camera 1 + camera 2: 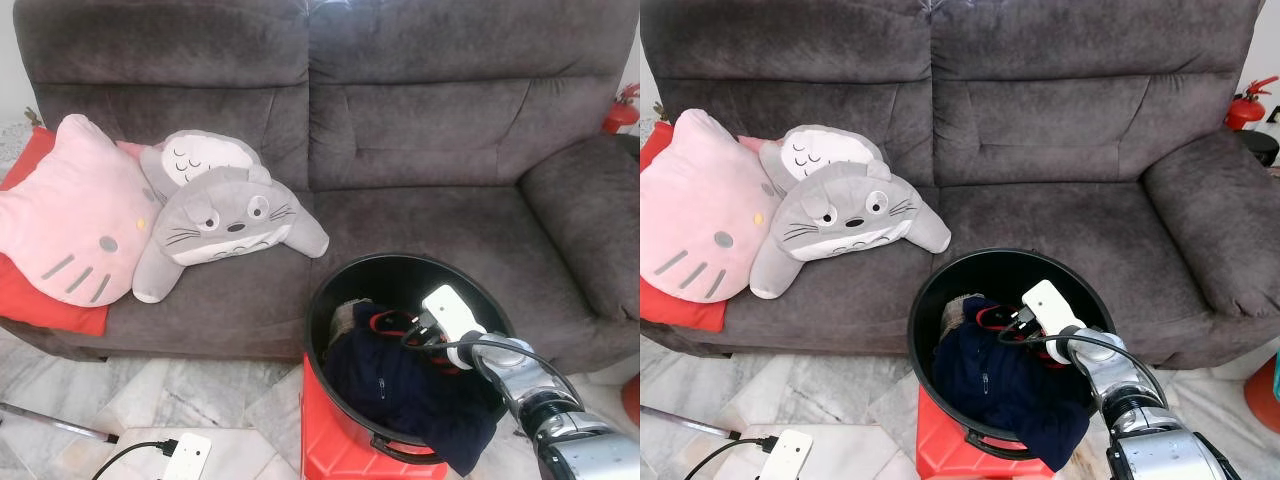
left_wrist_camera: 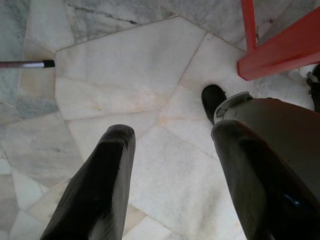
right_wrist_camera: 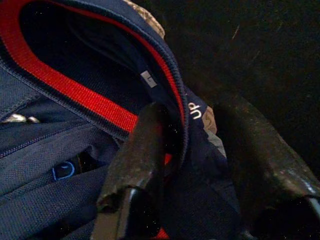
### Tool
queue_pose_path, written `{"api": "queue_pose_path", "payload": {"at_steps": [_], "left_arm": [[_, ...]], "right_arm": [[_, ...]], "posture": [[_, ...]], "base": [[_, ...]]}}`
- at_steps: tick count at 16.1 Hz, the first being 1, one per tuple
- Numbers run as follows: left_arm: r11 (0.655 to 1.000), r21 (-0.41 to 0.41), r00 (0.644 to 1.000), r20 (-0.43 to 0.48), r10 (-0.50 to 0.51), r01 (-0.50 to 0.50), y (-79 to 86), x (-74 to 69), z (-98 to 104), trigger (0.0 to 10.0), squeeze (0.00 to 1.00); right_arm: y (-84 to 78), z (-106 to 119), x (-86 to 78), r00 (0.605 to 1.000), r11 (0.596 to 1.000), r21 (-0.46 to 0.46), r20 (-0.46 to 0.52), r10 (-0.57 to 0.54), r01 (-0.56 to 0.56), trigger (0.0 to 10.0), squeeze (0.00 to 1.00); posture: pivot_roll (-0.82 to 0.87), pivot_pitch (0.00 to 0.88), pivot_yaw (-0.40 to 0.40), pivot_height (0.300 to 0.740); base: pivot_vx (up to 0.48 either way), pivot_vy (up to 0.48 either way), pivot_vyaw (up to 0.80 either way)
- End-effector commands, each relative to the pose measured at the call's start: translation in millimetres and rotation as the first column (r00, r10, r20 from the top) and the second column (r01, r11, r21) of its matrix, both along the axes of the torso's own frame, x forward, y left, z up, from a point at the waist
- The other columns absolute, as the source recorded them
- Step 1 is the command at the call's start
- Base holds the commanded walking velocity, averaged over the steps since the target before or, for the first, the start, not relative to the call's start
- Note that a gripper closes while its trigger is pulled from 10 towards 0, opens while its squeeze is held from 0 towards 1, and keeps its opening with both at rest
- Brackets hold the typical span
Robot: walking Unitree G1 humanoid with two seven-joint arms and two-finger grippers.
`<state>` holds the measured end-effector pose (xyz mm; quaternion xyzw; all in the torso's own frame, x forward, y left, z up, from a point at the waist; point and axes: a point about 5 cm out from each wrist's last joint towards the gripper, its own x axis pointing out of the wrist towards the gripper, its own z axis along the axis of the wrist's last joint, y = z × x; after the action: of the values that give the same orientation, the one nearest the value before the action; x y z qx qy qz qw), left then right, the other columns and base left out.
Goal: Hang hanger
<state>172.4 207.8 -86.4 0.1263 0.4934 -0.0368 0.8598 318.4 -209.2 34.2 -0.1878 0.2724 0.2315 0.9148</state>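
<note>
1. Right wrist view looks straight down the right gripper [image 3: 187, 145] into the round black plastic bucket [image 1: 330, 290]. Its two black fingers are parted around the red-trimmed collar of a navy blue zip jacket [image 3: 60, 145], one finger inside the collar and one outside, not yet pinched together.
2. From the head views, the right arm reaches down from the lower right into the bucket, which stands on a red plastic stool [image 1: 335, 440] on the pale marble-tile floor [image 1: 150, 395], just in front of the front edge of the dark grey fabric sofa [image 1: 440, 140].
3. The jacket lies heaped in the bucket, with part of it draped over the near rim.
4. I can't make out a hanger in any of the pictures.
5. The left gripper [image 2: 170, 175] hangs by the robot's side above the floor, its fingers spread wide with nothing between them.
6. At the sofa's left end lean a pink cat-face cushion [image 1: 75, 215] and a grey plush creature [image 1: 225, 220].
7. The white thing above the floor near the stool is the left gripper's camera housing.
</note>
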Motion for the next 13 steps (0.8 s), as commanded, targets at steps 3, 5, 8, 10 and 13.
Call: {"api": "queue_pose_path", "payload": {"at_steps": [3, 5, 8, 10, 13], "left_arm": [[1.000, 0.020, 1.000, -0.021, -0.003, 0.003, 5.0, -5.4, -2, 10.0, 0.00], [1.000, 0.021, 1.000, -0.020, -0.003, 0.004, 5.1, -5.3, -2, 10.0, 0.00], [1.000, 0.022, 1.000, -0.020, -0.006, 0.006, 4.9, -5.1, -1, 10.0, 0.00], [1.000, 0.021, 1.000, -0.019, -0.006, 0.006, 4.6, -5.0, -2, 10.0, 0.00], [1.000, 0.022, 1.000, -0.017, -0.006, 0.007, 3.4, -4.6, -2, 10.0, 0.00]], "right_arm": [[3.1, -5, -2.9, 1.000, 1.000, 0.004, -0.014, 0.005, -0.005, 0.0, 0.00], [3.0, -4, -2.7, 1.000, 1.000, 0.002, -0.013, 0.003, -0.003, 0.0, 0.00], [2.5, -4, -2.7, 1.000, 1.000, -0.002, -0.011, 0.001, -0.001, 0.0, 0.00], [1.8, -3, -2.0, 1.000, 1.000, -0.001, -0.001, 0.002, -0.002, 0.0, 0.00], [-0.8, 7, 4.4, 0.999, 1.000, 0.009, 0.048, -0.008, 0.007, 0.0, 0.00]], "posture": [[-0.06, 0.055, 0.054, 0.740], [-0.06, 0.055, 0.054, 0.740], [-0.07, 0.054, 0.055, 0.740], [-0.07, 0.053, 0.053, 0.740], [-0.08, 0.050, 0.050, 0.740]], "base": [[0.000, 0.000, 0.00], [0.000, 0.000, 0.00], [0.000, 0.000, 0.00], [0.000, 0.000, 0.00], [0.000, 0.000, 0.00]]}}
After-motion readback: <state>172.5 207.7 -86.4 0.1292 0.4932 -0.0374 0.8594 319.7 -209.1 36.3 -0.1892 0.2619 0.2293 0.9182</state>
